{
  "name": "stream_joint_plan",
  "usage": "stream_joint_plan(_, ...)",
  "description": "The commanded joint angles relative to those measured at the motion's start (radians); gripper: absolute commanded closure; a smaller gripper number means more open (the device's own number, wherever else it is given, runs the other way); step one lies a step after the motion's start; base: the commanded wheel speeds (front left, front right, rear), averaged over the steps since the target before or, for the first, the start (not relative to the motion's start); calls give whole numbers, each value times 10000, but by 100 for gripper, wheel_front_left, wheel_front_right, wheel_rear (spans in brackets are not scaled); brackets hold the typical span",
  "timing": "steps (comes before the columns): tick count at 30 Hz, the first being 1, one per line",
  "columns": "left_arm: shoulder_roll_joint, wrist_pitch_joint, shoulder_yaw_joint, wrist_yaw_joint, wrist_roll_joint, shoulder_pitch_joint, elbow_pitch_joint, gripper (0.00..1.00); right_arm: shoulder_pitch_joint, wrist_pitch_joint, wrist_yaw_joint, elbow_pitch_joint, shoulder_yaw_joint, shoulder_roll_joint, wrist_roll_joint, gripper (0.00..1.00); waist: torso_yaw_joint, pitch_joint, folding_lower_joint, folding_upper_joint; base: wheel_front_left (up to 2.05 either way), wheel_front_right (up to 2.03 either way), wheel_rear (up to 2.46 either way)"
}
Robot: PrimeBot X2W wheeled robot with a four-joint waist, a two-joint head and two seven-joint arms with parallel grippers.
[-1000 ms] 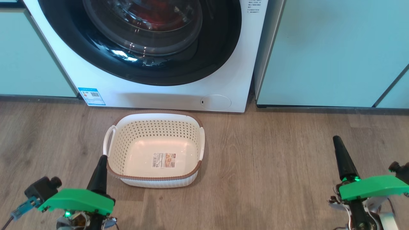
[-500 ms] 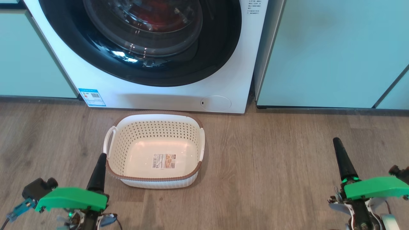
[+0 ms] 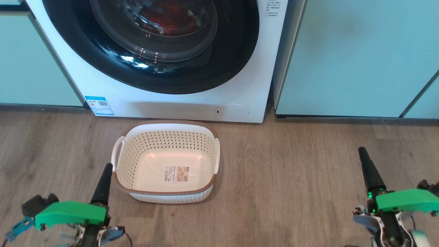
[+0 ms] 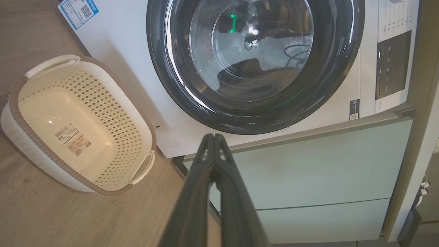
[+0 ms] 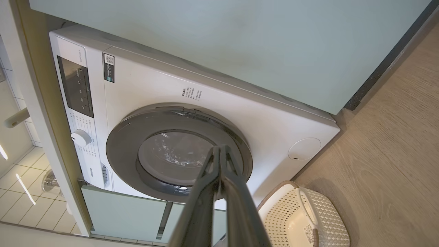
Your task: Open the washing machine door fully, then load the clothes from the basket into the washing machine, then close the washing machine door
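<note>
The large round door [image 3: 223, 58], glossy black rim around bulging clear glass, sits shut against the white front-loading washing machine [image 3: 164, 106]. Red fabric clothes [image 3: 168, 19] show dimly behind the glass. The cream perforated plastic basket [image 3: 132, 147] with a brown rim stands on the wood-plank floor [image 3: 291, 178] just before the machine. The left hand [image 3: 108, 166], fingers pinched together on nothing, hovers beside the basket's near left corner. The right hand [image 3: 361, 150], likewise pinched narrow, is well apart to the right.
</note>
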Motion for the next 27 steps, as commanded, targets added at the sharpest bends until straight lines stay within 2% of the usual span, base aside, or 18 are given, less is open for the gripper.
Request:
stream_joint_plan(1,28,61,317,-90,-279,-591,-227,100,-598,62,1,-273,116,-200,272,100,0,-4,-1,-1,0,0,0)
stream_joint_plan(27,-189,711,837,-604,-3103,-907,212,100,-893,480,0,232,64,-197,2955,100,9,-96,-1,-1,0,0,0)
